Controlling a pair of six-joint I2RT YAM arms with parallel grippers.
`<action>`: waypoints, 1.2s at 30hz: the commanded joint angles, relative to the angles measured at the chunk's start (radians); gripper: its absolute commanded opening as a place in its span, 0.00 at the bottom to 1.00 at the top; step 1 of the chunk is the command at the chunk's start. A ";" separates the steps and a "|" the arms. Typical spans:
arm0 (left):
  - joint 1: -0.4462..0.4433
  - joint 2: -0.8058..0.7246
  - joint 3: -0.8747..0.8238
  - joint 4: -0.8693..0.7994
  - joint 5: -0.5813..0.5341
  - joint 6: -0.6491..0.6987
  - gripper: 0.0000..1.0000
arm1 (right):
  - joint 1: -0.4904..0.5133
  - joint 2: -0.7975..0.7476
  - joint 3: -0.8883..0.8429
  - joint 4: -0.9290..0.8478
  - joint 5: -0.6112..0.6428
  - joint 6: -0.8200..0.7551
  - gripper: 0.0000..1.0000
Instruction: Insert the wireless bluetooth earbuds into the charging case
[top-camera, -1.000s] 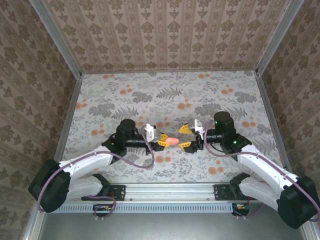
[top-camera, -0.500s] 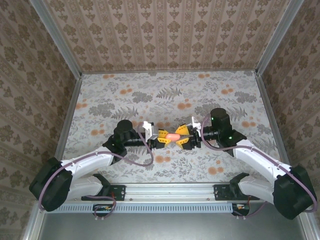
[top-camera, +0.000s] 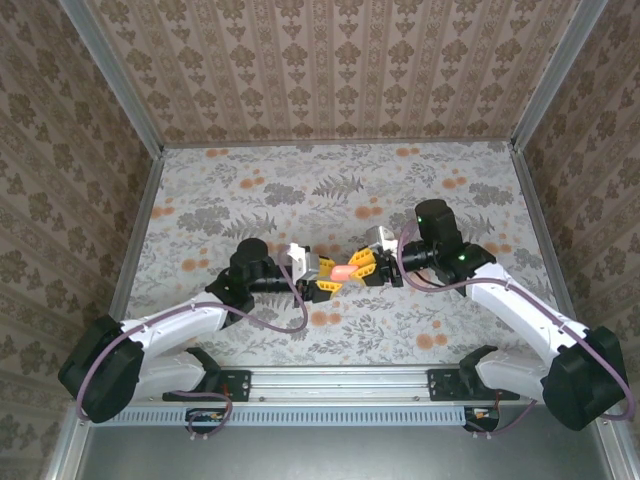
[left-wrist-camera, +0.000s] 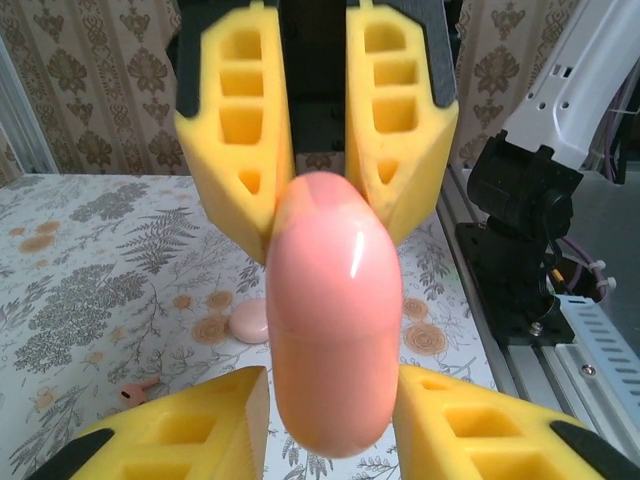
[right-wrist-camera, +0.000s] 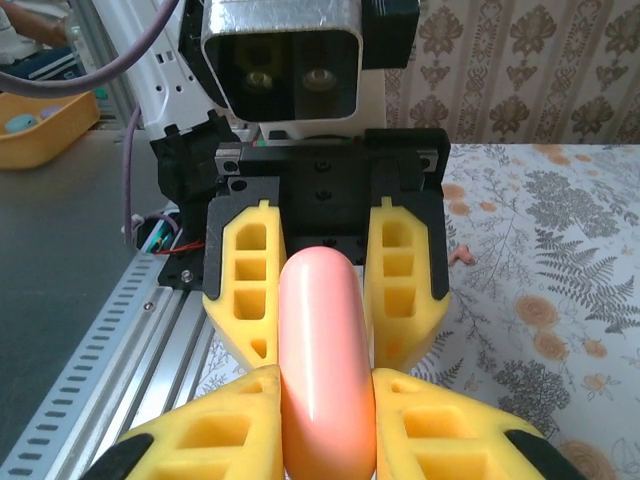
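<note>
right fingers (right-wrist-camera: 245, 400): pressed onto the charging case (right-wrist-camera: 322, 350), 1 on each long side
left fingers (left-wrist-camera: 230, 400): flank the case's other end, open around it, with slack at the sides
case position: in the air over mid-desk, bridging the 2 sets of fingers end to end
weight: judged light, a small hollow plastic shell
stiffness: judged rigid, no give under the fingers
surface: glossy with a clear highlight streak, rounded all over, so likely slippery
fragility: the hinged lid is the weak spot; a hard squeeze could pop it
where to grip: across the 2 long sides near mid-length; the domed ends would probably squirt out
look: coral-pink, pill-shaped; lid seems shut, seam not readable
earbud (left-wrist-camera: 135, 393): 1 small pink bud lying on the desk (top-camera: 250, 180), well apart from the case
disc (left-wrist-camera: 250, 322): pale pink, round, on the desk near that bud
</note>
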 joint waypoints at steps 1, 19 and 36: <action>-0.006 -0.006 0.027 -0.026 0.030 0.028 0.36 | 0.000 0.017 0.042 -0.133 -0.026 -0.108 0.19; -0.013 -0.012 0.028 0.016 0.050 -0.003 0.19 | -0.001 0.043 0.038 -0.120 -0.026 -0.101 0.19; -0.015 -0.037 0.022 -0.043 0.036 0.030 0.12 | -0.060 0.041 0.053 0.013 0.139 0.080 0.42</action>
